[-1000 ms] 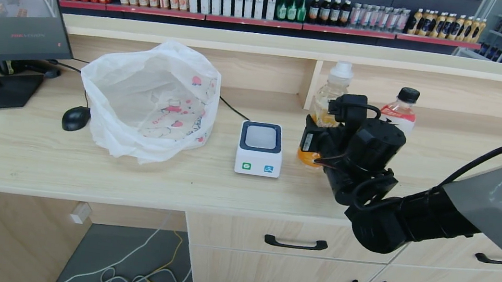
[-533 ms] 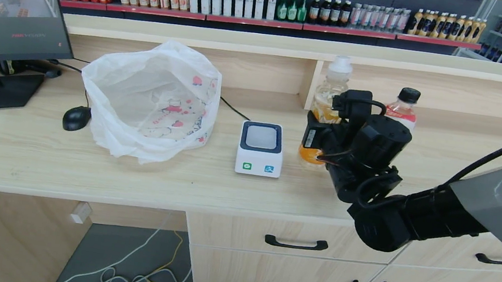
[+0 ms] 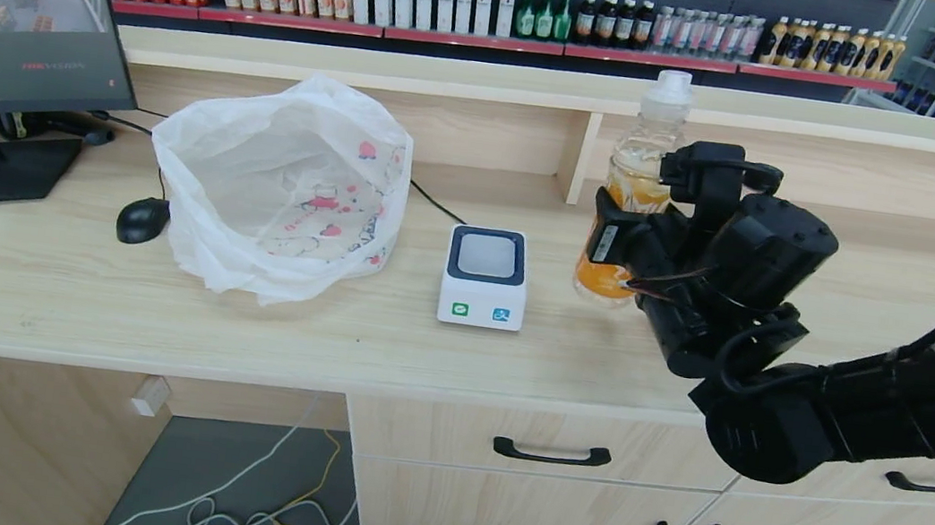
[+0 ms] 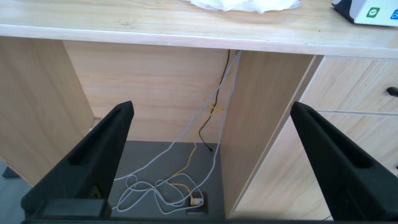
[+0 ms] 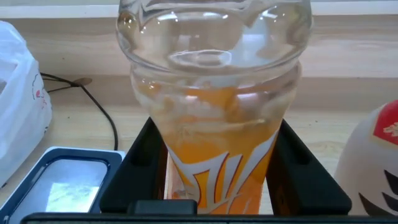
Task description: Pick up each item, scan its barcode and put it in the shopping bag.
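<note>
Visitor: Bottle of orange juice (image 3: 632,196) is pinched low on its body between the fingers of the right gripper (image 3: 611,247). It's upright and looks lifted just off the counter (image 3: 331,335). What comes next?

Clerk: Scanning, I'd say. The barcode scanner (image 3: 485,277) sits to that gripper's left and lower down, near but apart. I'd carry the bottle across and tilt it so the label's barcode faces the scanner's window. I can't see from here where the barcode is, so it may need a turn of the wrist. The bottle is smooth, clear plastic and only partly full. Go slowly, or the juice sloshes and the bottle could slip in the grip.

Visitor: And then the bag?

Clerk: The shopping bag (image 3: 279,183) is farther left of the gripper, past the scanner, with its mouth open upward. Lower the bottle well inside before letting go.

Visitor: How many of each?

Clerk: One juice bottle in the grip. One more bottle with a red label (image 5: 373,155) just beside it. One scanner and one bag. The left gripper (image 4: 211,124) is out in front of the counter's edge, fingers spread wide, holding nothing.
</note>
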Controlling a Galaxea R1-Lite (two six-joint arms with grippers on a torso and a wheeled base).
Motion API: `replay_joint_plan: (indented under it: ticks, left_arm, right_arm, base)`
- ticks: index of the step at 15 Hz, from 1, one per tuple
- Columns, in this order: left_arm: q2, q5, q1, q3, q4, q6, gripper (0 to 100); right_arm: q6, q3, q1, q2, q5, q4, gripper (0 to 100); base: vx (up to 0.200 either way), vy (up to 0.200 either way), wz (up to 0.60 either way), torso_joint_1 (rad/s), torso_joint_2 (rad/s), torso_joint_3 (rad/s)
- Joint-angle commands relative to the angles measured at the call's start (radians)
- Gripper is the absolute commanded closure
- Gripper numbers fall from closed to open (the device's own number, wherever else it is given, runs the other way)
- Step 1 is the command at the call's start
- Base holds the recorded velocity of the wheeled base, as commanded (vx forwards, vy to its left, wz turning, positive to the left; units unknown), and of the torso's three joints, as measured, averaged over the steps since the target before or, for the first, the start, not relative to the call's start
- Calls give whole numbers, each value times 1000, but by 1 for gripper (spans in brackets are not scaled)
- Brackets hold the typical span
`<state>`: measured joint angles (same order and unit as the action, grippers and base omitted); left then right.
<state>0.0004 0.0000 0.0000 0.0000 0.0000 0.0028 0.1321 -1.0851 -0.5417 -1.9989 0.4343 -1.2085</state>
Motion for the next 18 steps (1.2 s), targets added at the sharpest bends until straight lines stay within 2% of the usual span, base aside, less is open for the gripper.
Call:
replay_joint_plan:
  ticks: [1, 7, 10, 18]
  left_arm:
    - [0, 0, 0, 0, 0, 0, 0]
    - [0, 0, 0, 0, 0, 0, 0]
    - [0, 0, 0, 0, 0, 0, 0]
    - [0, 0, 0, 0, 0, 0, 0]
  right_arm:
    - [0, 63, -11, 92, 0, 0, 100]
    - [-12, 244, -72, 259, 4, 0, 100]
    - [-12, 378, -104, 361, 6, 0, 100]
    - [-14, 761, -123, 657, -2, -13, 100]
  base:
    - [0, 0, 0, 0, 0, 0]
    - [0, 0, 0, 0, 0, 0]
    - [0, 0, 0, 0, 0, 0]
    - [0, 0, 0, 0, 0, 0]
